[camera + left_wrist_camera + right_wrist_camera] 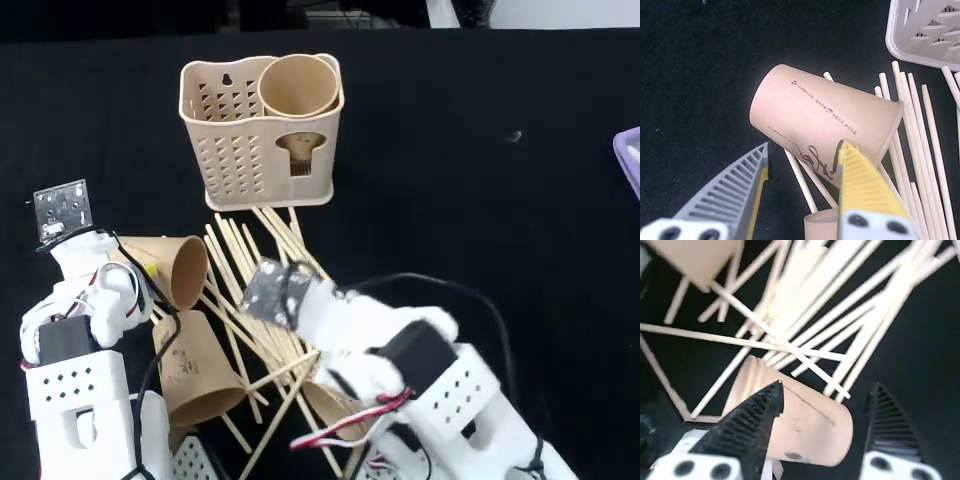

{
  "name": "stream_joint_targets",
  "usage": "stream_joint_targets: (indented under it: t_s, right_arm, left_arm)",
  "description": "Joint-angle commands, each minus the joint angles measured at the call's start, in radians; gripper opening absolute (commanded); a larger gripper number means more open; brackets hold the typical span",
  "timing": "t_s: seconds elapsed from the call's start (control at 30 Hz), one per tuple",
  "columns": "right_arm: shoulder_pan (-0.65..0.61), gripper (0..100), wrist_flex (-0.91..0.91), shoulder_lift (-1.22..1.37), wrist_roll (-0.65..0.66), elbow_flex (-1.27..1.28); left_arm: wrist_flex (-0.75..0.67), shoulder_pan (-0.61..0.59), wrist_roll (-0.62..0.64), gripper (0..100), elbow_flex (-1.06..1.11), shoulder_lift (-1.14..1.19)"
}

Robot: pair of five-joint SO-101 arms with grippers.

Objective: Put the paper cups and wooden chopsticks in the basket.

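Note:
A beige slotted basket (250,160) stands at the back of the table with one paper cup (298,85) upright inside it. Another cup (820,120) lies on its side on the chopsticks (920,130); my left gripper (802,155) is open just above it, one finger to each side of its lower wall. A second lying cup (805,420) sits between the black fingers of my open right gripper (827,390), under crossed chopsticks (805,325). In the high view a third loose cup (195,370) lies between the two arms, among scattered chopsticks (250,290).
The basket's corner (925,35) is close beyond the left gripper's cup. The rim of a further cup (822,225) shows under the left gripper. A purple object (628,155) pokes in at the table's right edge. The table cover is black.

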Motion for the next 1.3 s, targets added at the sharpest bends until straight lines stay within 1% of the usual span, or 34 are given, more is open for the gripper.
stream_joint_targets:
  t_s: [0.0,0.17,0.27,0.37,0.6,0.7,0.83,0.87,0.93,1.03,1.1,1.27]
  right_arm:
    - [-0.098,26.0,-0.002,0.004,-0.069,-0.010]
    - [-0.181,25.9,0.009,0.062,-0.153,-0.036]
    - [-0.210,25.9,0.018,0.120,-0.164,-0.054]
    - [-0.209,25.9,0.044,0.223,-0.164,-0.099]
    - [-0.207,25.9,0.130,0.553,-0.167,-0.208]
    - [-0.207,25.9,0.133,0.601,-0.164,-0.217]
    - [-0.193,24.8,0.132,0.602,-0.160,-0.217]
    - [-0.180,23.1,0.132,0.602,-0.150,-0.217]
    - [-0.124,18.7,0.133,0.602,-0.078,-0.216]
    - [0.005,9.3,0.135,0.602,0.068,-0.213]
    - [0.098,1.6,0.135,0.602,0.140,-0.220]
    - [0.298,1.0,0.172,0.576,0.241,-0.335]
  left_arm:
    - [-0.014,-0.010,-0.005,22,-0.004,-0.012]
    - [-0.014,-0.010,-0.005,22,-0.004,-0.012]
    - [-0.014,-0.010,-0.005,22,-0.004,-0.012]
    - [-0.014,-0.012,-0.005,22,-0.005,-0.012]
    - [-0.015,-0.012,-0.005,22,-0.005,-0.012]
    - [-0.015,-0.012,-0.005,22,-0.005,-0.012]
    - [-0.015,-0.012,-0.005,22,-0.005,-0.012]
    - [-0.015,-0.012,-0.005,22,-0.005,-0.012]
    - [-0.015,-0.012,-0.005,22,-0.005,-0.012]
    - [-0.015,-0.012,-0.005,22,-0.005,-0.012]
    - [-0.015,-0.012,-0.005,22,-0.005,-0.012]
    - [-0.015,-0.012,-0.005,22,-0.005,-0.012]
